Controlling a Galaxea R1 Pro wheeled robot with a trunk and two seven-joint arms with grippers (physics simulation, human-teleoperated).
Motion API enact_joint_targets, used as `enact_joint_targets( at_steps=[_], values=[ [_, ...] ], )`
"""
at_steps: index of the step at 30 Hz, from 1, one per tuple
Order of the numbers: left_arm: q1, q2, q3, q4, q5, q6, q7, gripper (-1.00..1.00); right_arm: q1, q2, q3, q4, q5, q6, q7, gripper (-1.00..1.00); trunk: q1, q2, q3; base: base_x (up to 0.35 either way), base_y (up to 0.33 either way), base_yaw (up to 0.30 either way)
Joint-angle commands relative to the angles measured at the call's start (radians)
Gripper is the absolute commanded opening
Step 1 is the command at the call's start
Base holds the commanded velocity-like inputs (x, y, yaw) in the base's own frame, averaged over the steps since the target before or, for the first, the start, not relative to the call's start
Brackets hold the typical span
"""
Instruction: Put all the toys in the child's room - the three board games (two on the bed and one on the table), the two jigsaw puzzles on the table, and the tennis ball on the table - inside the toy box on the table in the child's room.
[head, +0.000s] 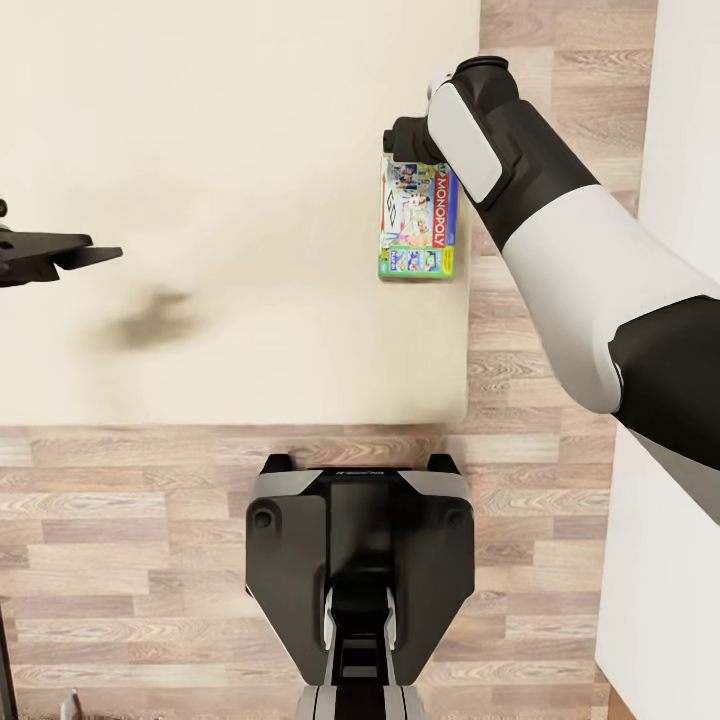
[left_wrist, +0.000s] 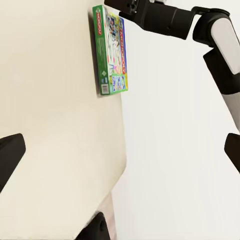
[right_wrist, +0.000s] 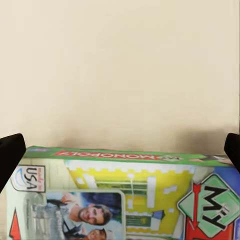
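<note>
**Monopoly box at the bed's right edge**

We see the Monopoly board game (head: 417, 217) flat on the bed (head: 230, 150); our right hand (right_wrist: 120, 150) hovers spread above its far end, our left hand (head: 95, 254) spread, holding nothing

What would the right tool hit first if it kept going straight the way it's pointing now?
Most likely the Monopoly board game, lying on the bed right under the right tool; its green edge sits between the fingertips, though depth is unclear.
</note>
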Motion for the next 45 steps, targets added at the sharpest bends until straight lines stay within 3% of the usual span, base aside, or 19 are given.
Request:
enact_joint_targets(
  at_steps=[1, 45],
  values=[
    [0.0, 0.001, -0.001, 0.0, 0.0, 0.011, -0.004, 1.0, -0.001, 0.0, 0.003, 0.0, -0.01, 0.001, -0.009, 1.0, 0.0, -0.002, -0.001, -0.229, 0.0, 0.0],
    [0.0, 0.001, -0.004, 0.0, 0.001, 0.011, -0.004, 1.0, -0.001, 0.0, 0.004, 0.0, -0.01, 0.001, -0.009, 1.0, 0.0, -0.002, -0.001, -0.165, 0.014, 0.0]
  ],
)
